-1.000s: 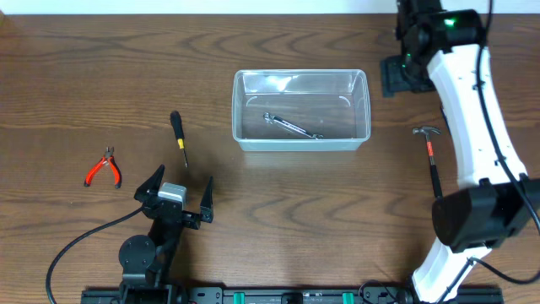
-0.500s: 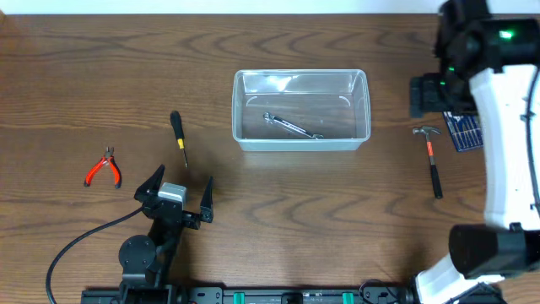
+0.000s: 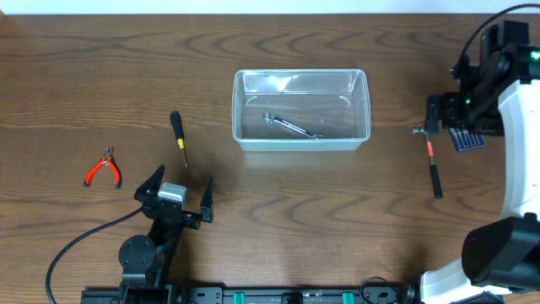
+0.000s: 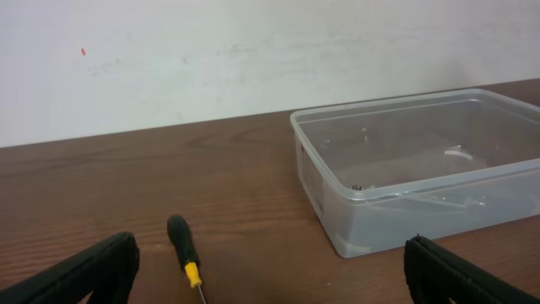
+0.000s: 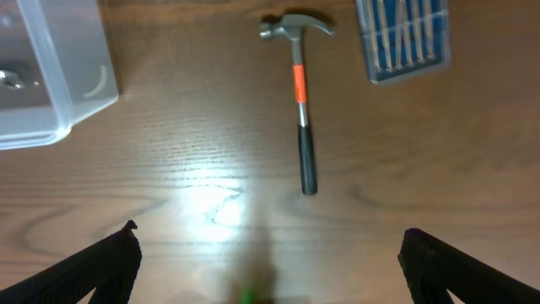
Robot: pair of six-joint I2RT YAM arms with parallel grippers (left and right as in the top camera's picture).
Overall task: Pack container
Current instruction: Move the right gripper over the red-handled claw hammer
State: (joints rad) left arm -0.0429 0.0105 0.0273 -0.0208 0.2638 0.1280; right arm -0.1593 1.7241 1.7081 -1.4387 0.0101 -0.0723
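White-shelled right arm, black joints, green light; black left arm, grey block, black cable

Left gripper: jaws wide apart, one dark finger at each near corner. Screwdriver, black handle with a yellow collar, lies on the wood table, near left. Container sits at right, apart from the screwdriver. Faint metal item inside, kind unclear. White wall beyond.

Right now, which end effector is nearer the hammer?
Right. The right end effector is poised over the hammer, open; the left end effector is far off, by the screwdriver.
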